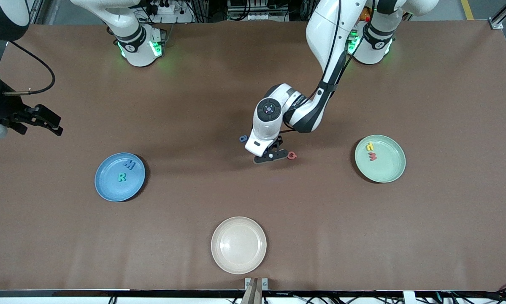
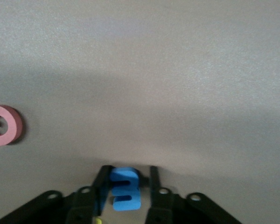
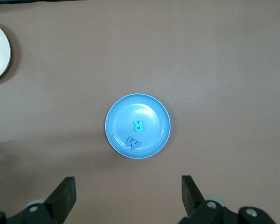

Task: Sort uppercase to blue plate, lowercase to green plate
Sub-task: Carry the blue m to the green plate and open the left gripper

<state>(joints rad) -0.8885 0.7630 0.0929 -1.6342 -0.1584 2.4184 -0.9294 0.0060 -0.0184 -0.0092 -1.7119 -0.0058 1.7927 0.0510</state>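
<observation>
At mid-table, a blue m [image 2: 125,191] lies between the closing fingers of the left gripper [image 2: 126,186], beside the red Q [image 2: 4,126]. A straight lift is advised before transfer to the green plate [image 1: 394,171]. The right gripper [image 3: 128,196] is held wide, waiting above the blue plate [image 3: 154,109].

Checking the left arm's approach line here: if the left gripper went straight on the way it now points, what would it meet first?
The blue m already between the left gripper fingers, then the table beneath, it seems.
</observation>
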